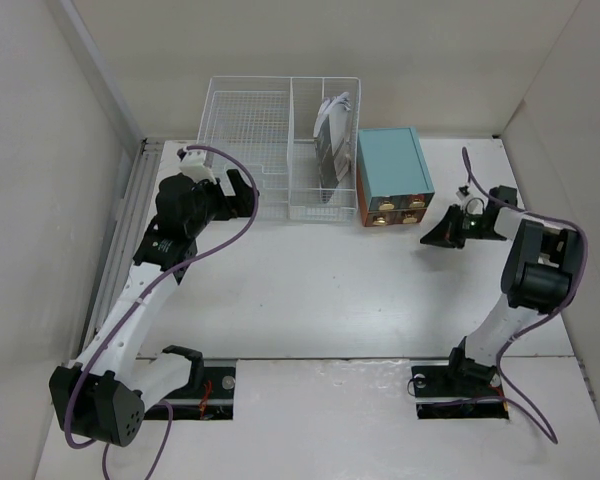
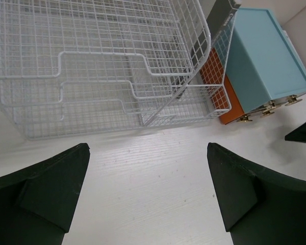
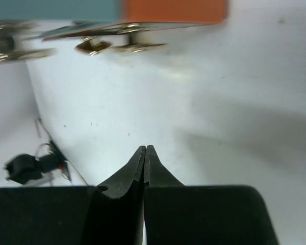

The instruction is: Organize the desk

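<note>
From overhead, the white bench (image 1: 310, 290) fills the floor of the pale-walled enclosure, and the wire basket (image 1: 270, 150) stands at its far side. The teal drawer box (image 1: 393, 170) sits just to the right of the basket, nearly touching it. The basket's right compartment holds an upright dark and white bundle of papers (image 1: 330, 140), while its wide left compartment shows only mesh.

The left tool (image 1: 245, 195) hangs just in front of the basket's left compartment. The right tool (image 1: 430, 238) is well to the right of the basket, in front of the drawer box and pointing toward it.

The left wrist camera adds what the overhead view cannot. The black fingers (image 2: 51, 189) are spread as wide as the frame, with bare bench between them and nothing held. This view also shows the stepped cut-out in the basket's front wall and a dark spine (image 2: 219, 25) with white lettering leaning against the mesh. The orange side of the drawer box shows beside it.

Only the right wrist camera settles the right tool's state. Its two fingers are pressed together to a single point above the bench and grip nothing. Beyond them the brass handles (image 3: 122, 46) of the drawers are blurred.
</note>
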`<state>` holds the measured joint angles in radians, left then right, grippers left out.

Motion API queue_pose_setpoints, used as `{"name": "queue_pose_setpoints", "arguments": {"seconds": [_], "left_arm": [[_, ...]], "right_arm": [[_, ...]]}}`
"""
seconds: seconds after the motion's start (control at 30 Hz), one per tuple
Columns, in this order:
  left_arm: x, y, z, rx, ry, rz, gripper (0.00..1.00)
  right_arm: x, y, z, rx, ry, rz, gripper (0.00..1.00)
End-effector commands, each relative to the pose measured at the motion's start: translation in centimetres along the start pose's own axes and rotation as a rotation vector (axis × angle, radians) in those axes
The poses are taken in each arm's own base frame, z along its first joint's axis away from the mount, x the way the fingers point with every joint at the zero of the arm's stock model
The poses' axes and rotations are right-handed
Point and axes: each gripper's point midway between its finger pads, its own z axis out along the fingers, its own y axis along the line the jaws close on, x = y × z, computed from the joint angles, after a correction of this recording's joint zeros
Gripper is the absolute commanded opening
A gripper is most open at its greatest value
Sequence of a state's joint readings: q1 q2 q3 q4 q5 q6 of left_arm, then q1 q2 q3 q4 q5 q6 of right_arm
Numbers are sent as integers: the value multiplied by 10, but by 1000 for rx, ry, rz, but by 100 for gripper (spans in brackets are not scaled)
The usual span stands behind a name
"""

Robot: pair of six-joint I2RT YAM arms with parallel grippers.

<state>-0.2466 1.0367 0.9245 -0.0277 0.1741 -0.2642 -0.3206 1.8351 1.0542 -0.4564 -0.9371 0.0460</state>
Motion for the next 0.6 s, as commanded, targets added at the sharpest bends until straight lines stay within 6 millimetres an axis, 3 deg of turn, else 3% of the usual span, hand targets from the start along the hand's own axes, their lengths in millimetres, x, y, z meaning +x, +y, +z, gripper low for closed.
{"name": "queue_pose_setpoints", "arguments": {"seconds": [0.0,0.1,0.13,0.23,0.27,0.3,0.33,0.37,0.4,0.43,0.5,0.57], "left_arm": [[-20,-20,-3,103,-61,20,100],[-23,-30,-6,158,-77,29,100],[-18,-34,-6,189,-65,30,100],[-15,-40,-7,229,-57,34,100],[-14,-42,-7,238,-54,35,100],[-16,-43,-7,241,-62,37,100],[-16,-43,-7,241,-62,37,100],[-13,-41,-4,237,-52,43,100],[-13,-41,-4,237,-52,43,100],[-11,-40,-2,234,-44,41,100],[-4,-37,2,228,-27,37,100],[1,-34,7,222,-7,32,100]], "right_arm": [[-27,42,-42,40,-66,-311,0],[-37,64,-67,81,-90,-467,0],[-50,90,-82,104,-140,-575,0],[-75,122,-105,274,-255,-743,0],[-85,139,-129,388,-355,-800,0],[-88,173,-141,391,-454,-862,9],[-93,177,-141,408,-477,-868,15],[-92,203,-160,407,-560,-913,24],[-95,221,-170,394,-630,-941,37],[-93,237,-178,373,-676,-965,60],[-85,253,-198,382,-783,-949,85],[-79,266,-201,358,-840,-966,94]]}}
